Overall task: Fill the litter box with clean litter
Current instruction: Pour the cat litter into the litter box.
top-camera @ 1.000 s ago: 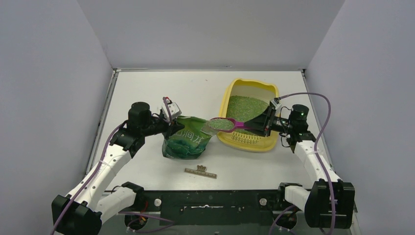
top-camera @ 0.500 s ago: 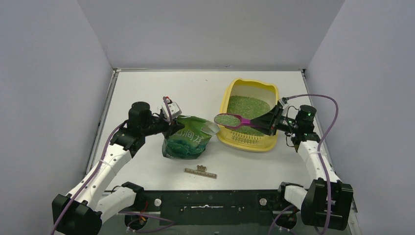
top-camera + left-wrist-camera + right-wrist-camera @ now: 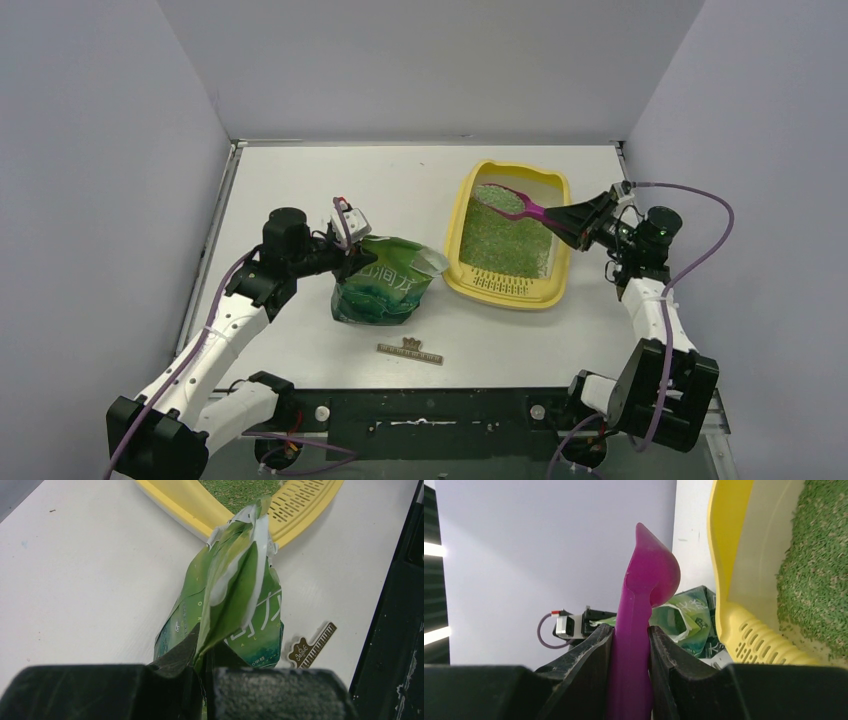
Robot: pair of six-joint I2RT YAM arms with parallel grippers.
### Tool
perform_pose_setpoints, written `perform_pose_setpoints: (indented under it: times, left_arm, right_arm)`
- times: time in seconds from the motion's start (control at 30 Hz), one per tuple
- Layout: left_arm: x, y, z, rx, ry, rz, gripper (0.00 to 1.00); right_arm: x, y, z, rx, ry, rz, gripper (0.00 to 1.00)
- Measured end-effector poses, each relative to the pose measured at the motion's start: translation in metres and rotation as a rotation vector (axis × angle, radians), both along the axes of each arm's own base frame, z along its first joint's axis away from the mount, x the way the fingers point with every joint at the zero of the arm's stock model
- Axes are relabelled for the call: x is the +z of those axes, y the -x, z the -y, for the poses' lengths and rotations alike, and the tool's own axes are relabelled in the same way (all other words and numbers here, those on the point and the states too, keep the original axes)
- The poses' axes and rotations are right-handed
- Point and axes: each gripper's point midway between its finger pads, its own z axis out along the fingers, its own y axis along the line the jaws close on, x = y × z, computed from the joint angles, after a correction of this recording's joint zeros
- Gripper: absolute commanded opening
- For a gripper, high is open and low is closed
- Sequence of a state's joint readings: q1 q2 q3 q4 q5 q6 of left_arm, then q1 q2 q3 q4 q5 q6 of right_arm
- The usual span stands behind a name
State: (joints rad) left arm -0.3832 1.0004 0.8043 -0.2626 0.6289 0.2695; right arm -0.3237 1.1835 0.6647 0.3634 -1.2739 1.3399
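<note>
The pale yellow litter box point(image 3: 455, 245) sits right of centre, with green clean litter point(image 3: 500, 245) spread over its floor. My right gripper point(image 3: 578, 220) is shut on the handle of a magenta scoop point(image 3: 522, 206), whose bowl hangs over the box's far end. The right wrist view shows the scoop point(image 3: 641, 605) edge-on between my right gripper's point(image 3: 630, 640) fingers, beside the litter box point(image 3: 729, 555) and clean litter point(image 3: 819, 570). My left gripper point(image 3: 350, 255) is shut on the top edge of the green bag point(image 3: 385, 285). It holds the bag point(image 3: 235, 590) upright in the left gripper point(image 3: 204, 680).
A small brown piano-key tag point(image 3: 410, 350) lies on the table in front of the bag, also seen as the tag point(image 3: 310, 647) near the black front edge. Grey walls enclose the table on three sides. The box's slotted grate point(image 3: 505, 287) faces the arms.
My right gripper has carried the scoop from the bag's mouth rightward and back, over the box's far end, and the arm has swung out to the right. The left arm and bag stay put.
</note>
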Motion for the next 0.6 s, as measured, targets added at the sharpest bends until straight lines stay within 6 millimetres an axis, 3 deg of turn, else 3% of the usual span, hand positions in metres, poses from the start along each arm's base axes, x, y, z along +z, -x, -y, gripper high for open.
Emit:
perform_pose_setpoints:
  times: [0.2, 0.6]
  left_arm:
    - [0.0, -0.002, -0.001, 0.012, -0.005, 0.003, 0.05]
    - [0.004, -0.008, -0.01, 0.075, -0.024, 0.037, 0.46]
  right_arm:
    - [-0.005, -0.02, 0.024, -0.093, -0.024, -0.014, 0.0]
    - [-0.027, -0.036, 0.046, -0.205, -0.031, -0.063, 0.0]
